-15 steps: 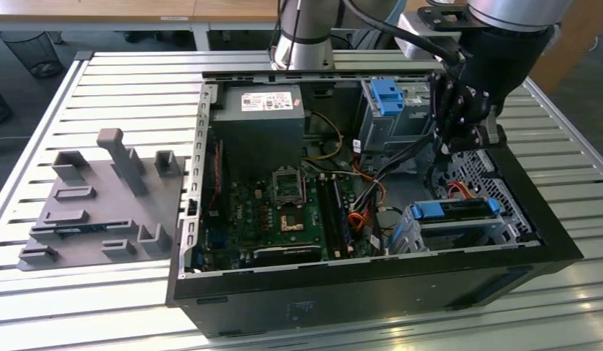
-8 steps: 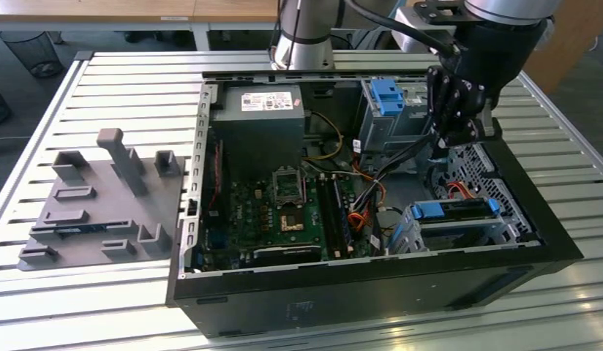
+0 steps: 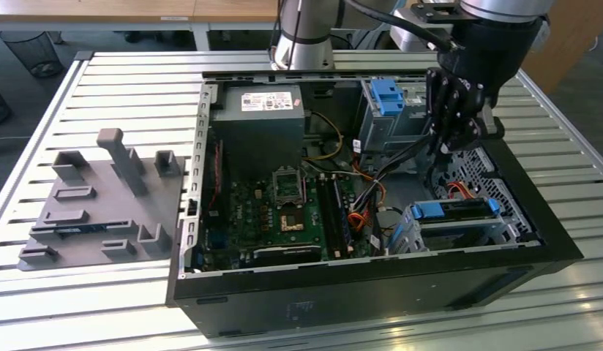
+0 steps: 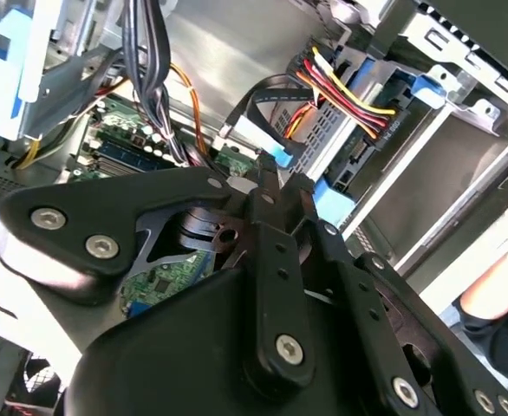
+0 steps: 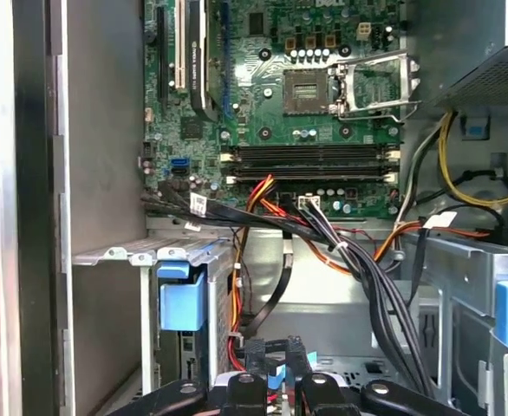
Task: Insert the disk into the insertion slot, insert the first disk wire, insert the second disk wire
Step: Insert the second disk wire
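While hand (image 5: 273,348) hangs beside case wall (image 3: 521,183) | narrow, pinching blue-tipped wire (image 4: 274,157) | disk (image 3: 456,210) seated in insertion slot (image 3: 413,231) | cables (image 5: 358,260) crowd close

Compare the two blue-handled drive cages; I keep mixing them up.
The taller cage stands upright; the insertion slot lies low. The taller cage carries its blue handle on top; the insertion slot shows the disk's blue carrier across its end. Both are grey sheet metal.
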{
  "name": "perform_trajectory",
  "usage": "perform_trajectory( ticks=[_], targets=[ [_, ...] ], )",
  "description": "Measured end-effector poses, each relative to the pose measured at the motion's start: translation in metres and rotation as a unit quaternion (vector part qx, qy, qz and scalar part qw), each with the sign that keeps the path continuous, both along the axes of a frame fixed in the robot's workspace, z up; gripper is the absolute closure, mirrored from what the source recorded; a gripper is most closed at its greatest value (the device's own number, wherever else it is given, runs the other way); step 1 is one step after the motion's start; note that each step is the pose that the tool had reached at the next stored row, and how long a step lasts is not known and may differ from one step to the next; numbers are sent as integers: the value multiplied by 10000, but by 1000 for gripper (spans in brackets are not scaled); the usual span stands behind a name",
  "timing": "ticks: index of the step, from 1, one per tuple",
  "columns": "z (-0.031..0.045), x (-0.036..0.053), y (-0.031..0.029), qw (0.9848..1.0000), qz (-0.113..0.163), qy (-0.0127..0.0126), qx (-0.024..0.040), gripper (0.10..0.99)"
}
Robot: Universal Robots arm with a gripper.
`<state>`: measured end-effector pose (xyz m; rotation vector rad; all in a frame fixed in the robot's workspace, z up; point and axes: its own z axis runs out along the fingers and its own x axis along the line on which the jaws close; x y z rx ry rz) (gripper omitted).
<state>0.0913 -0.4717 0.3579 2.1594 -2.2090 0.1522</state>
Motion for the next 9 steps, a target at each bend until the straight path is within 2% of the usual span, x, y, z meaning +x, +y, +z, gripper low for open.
perform_trajectory(
  ticks=[3,4,5,9],
  targets=[
    [-21,7,8,10000,-9,0,-57,839],
    [-26,9,10,10000,-11,0,-61,839],
    [-34,13,12,10000,-14,0,-61,776],
    [-63,23,16,10000,-26,0,-64,776]
  ],
)
